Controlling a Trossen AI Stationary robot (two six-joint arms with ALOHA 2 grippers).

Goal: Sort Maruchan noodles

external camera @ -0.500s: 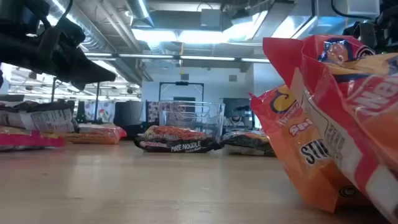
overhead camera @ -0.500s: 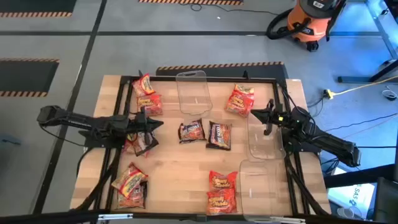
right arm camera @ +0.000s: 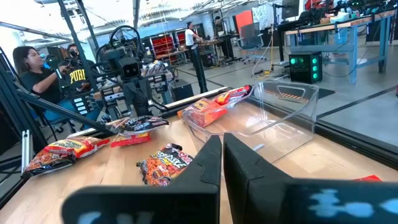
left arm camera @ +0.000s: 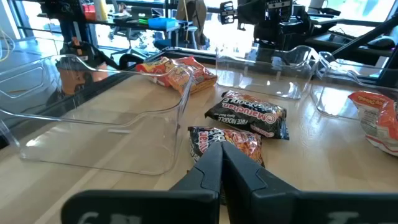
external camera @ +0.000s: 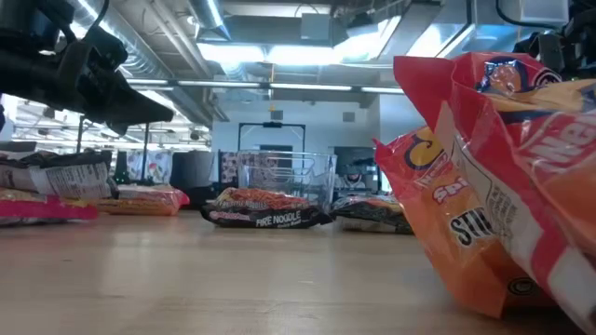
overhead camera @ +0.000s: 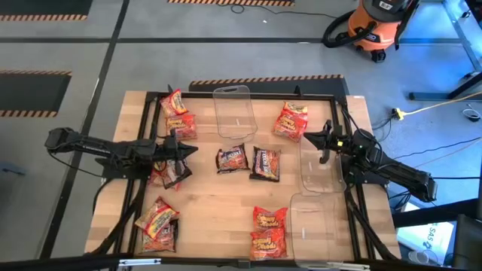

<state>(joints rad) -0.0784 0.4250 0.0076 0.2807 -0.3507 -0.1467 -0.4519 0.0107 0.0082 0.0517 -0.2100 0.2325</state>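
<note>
High view: the table (overhead camera: 218, 203) carries the Maruchan noodles (overhead camera: 233, 158) scattered around a clear bin (overhead camera: 233, 113) standing at the far edge. Two dark packets lie just in front of that bin; red-orange packets lie left of it, right of it, and in two clusters at the near edge. The near-left cluster is partly cut by the dark frame rails. The left gripper (overhead camera: 190, 150) hovers left of the bin, fingers pressed together and holding nothing, tip pointing at the dark packets; a packet beneath its arm is mostly hidden. The right gripper (overhead camera: 310, 137) hovers right of the bin, also closed and empty, over a second clear bin (overhead camera: 320, 169) whose walls are hard to trace. A third clear bin (overhead camera: 312, 218) sits nearer.

Low view: a big orange packet (external camera: 503, 186) fills the right side and is cut off by the edge, hiding everything behind it. A dark packet (external camera: 265, 214) lies before the far bin (external camera: 284, 177). One dark gripper (external camera: 112, 98) hangs at upper left; its fingers cannot be made out here.

Left wrist view: the closed fingers (left arm camera: 214, 165) point at two dark packets (left arm camera: 252, 115); the nearer one is partly covered by the fingertips. The bin's clear wall (left arm camera: 112, 118) is beside them.

Right wrist view: shut fingers (right arm camera: 217, 162) aim across the table toward a dark packet (right arm camera: 163, 163) and the other arm; a person (right arm camera: 37, 68) sits beyond, partly hidden by frame rails.
</note>
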